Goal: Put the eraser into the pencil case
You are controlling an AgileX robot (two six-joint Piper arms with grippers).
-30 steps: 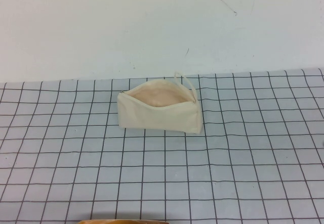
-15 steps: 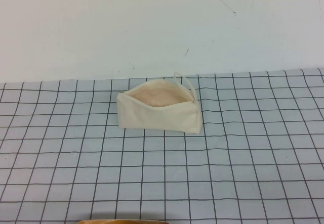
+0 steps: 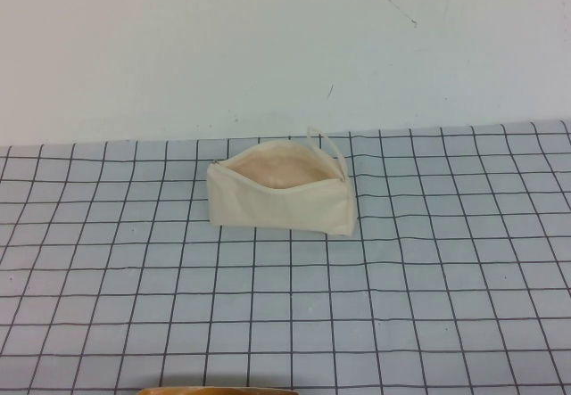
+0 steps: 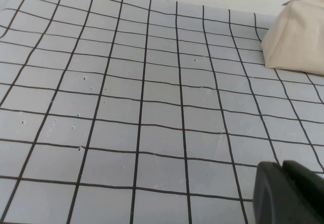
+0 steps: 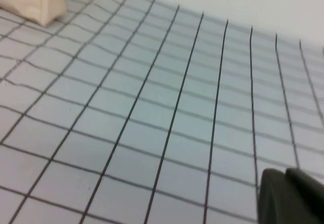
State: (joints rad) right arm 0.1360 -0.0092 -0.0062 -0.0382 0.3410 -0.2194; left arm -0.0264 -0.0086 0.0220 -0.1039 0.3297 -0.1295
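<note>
Cream-white wedge-shaped fabric pencil case (image 3: 281, 194) sitting just above centre of the high frame on the grey grid-lined mat (image 3: 285, 324), long axis running left to right, zip mouth gaping upward, pinkish-beige lining showing, thin loop strap (image 3: 326, 145) at its right end. No small cream-tan eraser visible in any view; possibly already inside, cannot tell. Neither arm visible from above. Left gripper (image 4: 289, 193) only a dark tip at the lower right of its wrist frame, case at upper right there; fingers' state not discernible. Right gripper (image 5: 291, 196) likewise at lower right, case at upper left; same uncertainty. Neither gripper plainly nearer.
</note>
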